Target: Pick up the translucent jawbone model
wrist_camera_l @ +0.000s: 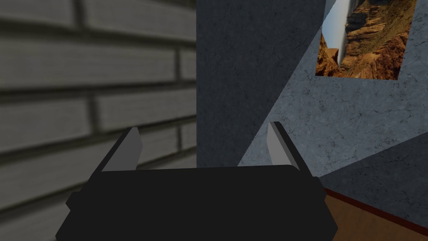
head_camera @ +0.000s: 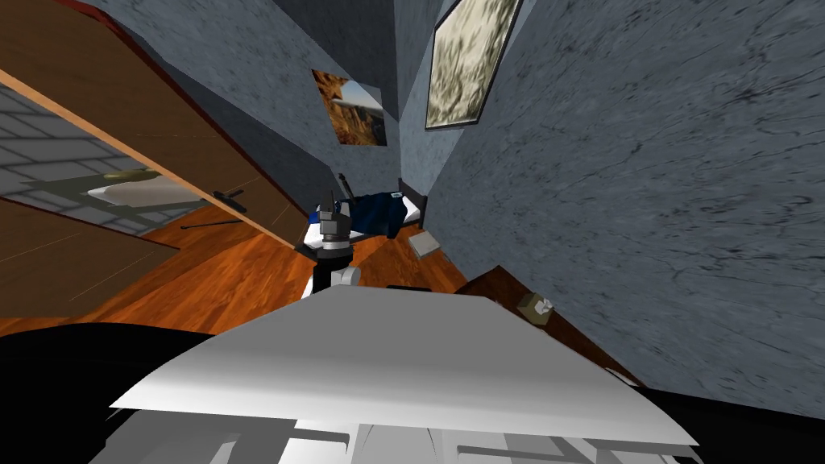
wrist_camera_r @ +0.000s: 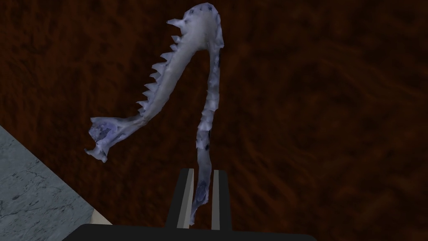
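Firmly pinching the pale bluish, toothed jawbone model (wrist_camera_r: 211,104) by the end of one branch with the right gripper (wrist_camera_r: 202,171), fingers pressed onto its sides. Holding it over a dark red-brown wooden surface (wrist_camera_r: 313,104), apex farthest from the gripper; possibly lifted clear of that surface, hard to judge. Pointing the left gripper (wrist_camera_l: 204,127) at a wall, fingers spread wide apart.

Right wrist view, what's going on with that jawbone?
The right gripper is shut on the end of one branch of the pale, toothed jawbone model, over a dark reddish-brown wood surface. Whether it is lifted clear cannot be told. The left gripper is open and holds nothing.
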Available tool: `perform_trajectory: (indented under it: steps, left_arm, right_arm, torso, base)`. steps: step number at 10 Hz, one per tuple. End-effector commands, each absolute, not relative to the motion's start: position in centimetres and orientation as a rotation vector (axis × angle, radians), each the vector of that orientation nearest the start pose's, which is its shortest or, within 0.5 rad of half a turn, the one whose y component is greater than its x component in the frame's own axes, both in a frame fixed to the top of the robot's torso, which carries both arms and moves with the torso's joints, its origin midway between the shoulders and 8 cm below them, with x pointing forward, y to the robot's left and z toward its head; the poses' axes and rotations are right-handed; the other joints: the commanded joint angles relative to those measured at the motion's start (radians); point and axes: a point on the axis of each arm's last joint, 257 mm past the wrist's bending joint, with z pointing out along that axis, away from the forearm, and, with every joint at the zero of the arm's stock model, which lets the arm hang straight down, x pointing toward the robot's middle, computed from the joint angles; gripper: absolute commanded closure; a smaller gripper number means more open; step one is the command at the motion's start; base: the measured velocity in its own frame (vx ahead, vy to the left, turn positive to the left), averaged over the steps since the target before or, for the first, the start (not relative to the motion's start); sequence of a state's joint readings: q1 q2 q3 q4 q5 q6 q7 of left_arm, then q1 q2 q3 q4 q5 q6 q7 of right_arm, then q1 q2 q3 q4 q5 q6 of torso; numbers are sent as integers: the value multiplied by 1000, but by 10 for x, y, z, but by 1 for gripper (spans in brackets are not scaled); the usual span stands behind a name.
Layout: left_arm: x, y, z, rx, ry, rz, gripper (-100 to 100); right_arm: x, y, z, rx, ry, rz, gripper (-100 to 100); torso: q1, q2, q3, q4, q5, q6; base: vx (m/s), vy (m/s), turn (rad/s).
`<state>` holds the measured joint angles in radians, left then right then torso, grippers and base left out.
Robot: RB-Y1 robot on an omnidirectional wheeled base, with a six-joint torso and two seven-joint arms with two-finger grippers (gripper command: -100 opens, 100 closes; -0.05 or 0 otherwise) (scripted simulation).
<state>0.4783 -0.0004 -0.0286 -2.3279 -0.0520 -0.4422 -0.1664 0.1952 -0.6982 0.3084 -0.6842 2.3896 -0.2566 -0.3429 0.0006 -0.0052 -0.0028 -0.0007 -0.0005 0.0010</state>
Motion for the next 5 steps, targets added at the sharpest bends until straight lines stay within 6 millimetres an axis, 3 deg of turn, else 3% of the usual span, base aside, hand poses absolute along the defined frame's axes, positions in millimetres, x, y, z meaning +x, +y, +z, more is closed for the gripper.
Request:
perform_trajectory:
  steps: [1,4,5]
  left_arm:
    - [347,261,41,-557,672,-1151,0]
    - [347,261,41,-557,671,-1151,0]
    - [347,261,41,-557,671,-1151,0]
  right_arm:
    - [117,-595,-582,-1436,2684,-630,100]
    - [115,-596,-580,-1454,2674,-626,100]
    - [115,-596,-580,-1455,2673,-625,0]
  torso:
    - [0,0,0,0,0,0]
    - [1,0,0,0,0,0]
    - [-1,2,1,0,0,-1]
  base:
    - [80,46,-174]
    - [57,34,-85]
    - [0,0,0]
